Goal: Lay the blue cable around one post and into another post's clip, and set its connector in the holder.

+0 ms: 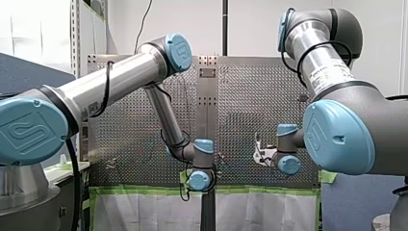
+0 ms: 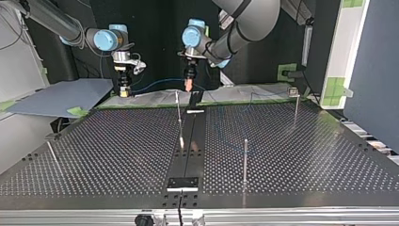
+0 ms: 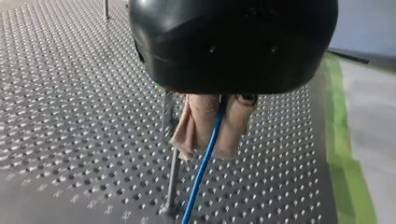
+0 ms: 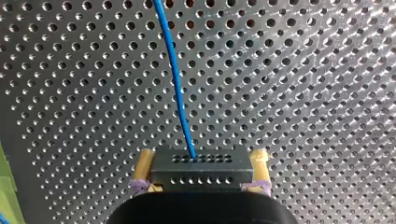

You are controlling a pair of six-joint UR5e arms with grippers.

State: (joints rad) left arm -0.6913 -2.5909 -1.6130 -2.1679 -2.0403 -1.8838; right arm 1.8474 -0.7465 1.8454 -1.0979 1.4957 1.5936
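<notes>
Routing looked well under way: left claw clamped the cable, right claw clamped its connector; setting the connector in the holder seemed next.

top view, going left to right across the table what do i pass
thin leaning metal post → my right gripper with yellow pads → tall slim metal post at the middle → shorter upright metal post → metal post with a square clip on top (my left gripper sits too near the middle post to order)
</notes>
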